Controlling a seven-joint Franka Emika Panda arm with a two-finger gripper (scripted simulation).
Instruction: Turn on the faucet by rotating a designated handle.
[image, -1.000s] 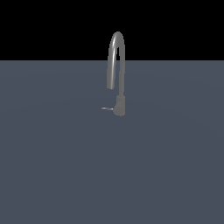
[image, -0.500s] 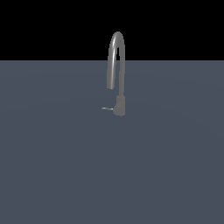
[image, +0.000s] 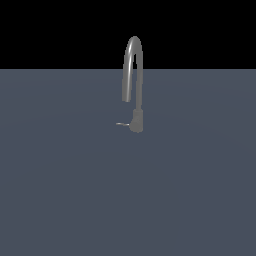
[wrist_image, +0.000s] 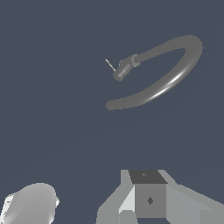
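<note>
The grey faucet (image: 134, 70) stands upright on the dark floor, its gooseneck spout rising from a short thick base (image: 136, 121). The thin handle (image: 122, 124) sticks out from the base toward the exterior view's left. The arm does not show in the exterior view. In the wrist view the faucet (wrist_image: 175, 74) is seen from above, and the handle (wrist_image: 110, 64) is a short thin rod at the base (wrist_image: 124, 69). My gripper (wrist_image: 87, 205) is open and empty, far from the faucet. What shows of the gripper looks sharp.
A flat dark grey floor (image: 65, 190) spreads all around the faucet. A black background lies above the horizon behind the spout.
</note>
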